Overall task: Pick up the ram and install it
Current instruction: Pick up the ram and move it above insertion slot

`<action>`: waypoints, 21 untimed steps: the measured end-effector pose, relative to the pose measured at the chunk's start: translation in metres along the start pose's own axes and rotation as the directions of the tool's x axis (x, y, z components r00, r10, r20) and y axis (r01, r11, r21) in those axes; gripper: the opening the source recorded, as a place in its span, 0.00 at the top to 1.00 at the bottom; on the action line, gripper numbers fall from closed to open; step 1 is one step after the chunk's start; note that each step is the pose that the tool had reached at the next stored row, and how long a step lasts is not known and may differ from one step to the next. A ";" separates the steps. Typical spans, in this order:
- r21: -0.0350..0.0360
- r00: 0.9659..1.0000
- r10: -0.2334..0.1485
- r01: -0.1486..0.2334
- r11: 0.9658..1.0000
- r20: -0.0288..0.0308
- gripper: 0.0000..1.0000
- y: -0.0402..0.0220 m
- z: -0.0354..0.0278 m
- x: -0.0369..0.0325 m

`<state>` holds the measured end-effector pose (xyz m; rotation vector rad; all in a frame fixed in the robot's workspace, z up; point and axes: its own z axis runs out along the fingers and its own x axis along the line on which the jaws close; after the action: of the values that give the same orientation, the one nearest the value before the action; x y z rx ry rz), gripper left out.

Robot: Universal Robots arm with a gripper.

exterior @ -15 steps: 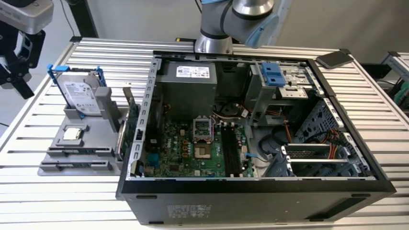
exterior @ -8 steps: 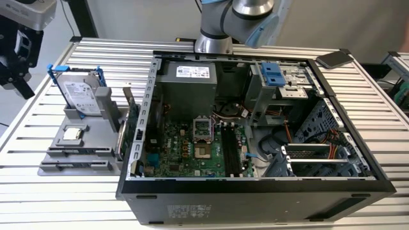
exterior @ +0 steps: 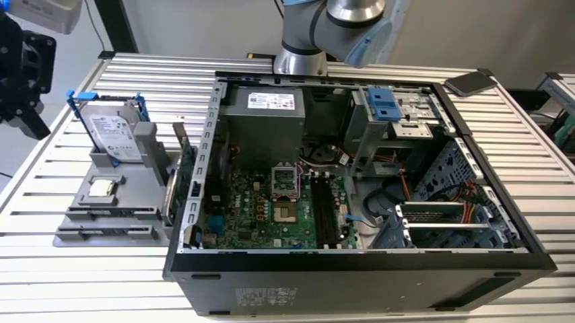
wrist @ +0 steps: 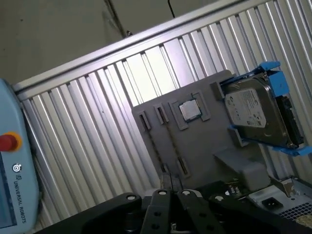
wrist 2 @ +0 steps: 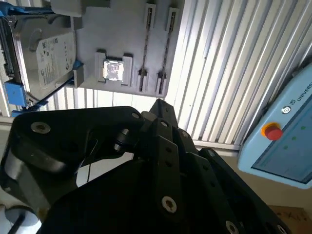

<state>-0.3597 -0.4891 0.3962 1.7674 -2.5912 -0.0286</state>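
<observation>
Step in hand: approach for pickup. The gripper (wrist: pixel 174 194) hovers well above the grey fixture tray (wrist: pixel 204 146), fingers (wrist: pixel 161 196) closed on nothing. The ram (wrist: pixel 170 144) appears to stand on edge in the tray slot beside the processor (wrist: pixel 189 111). Grasping requires parted fingers straddling that thin edge.

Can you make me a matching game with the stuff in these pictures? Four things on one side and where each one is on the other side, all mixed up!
Things
1. hard drive
2. red button
3. green board
4. square silver chip

Places
A. inside the open computer case
B. lying flat on the grey holder
C. on the light blue control box
D. standing upright in a blue bracket

Pairs: 1-D, 2-C, 3-A, 4-B
</observation>
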 end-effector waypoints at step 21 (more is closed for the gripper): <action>0.007 0.929 -0.370 0.370 0.929 -0.002 1.00 0.0000 0.0028 0.0000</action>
<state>-0.3597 -0.4891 0.3935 2.2292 -2.2165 -0.0195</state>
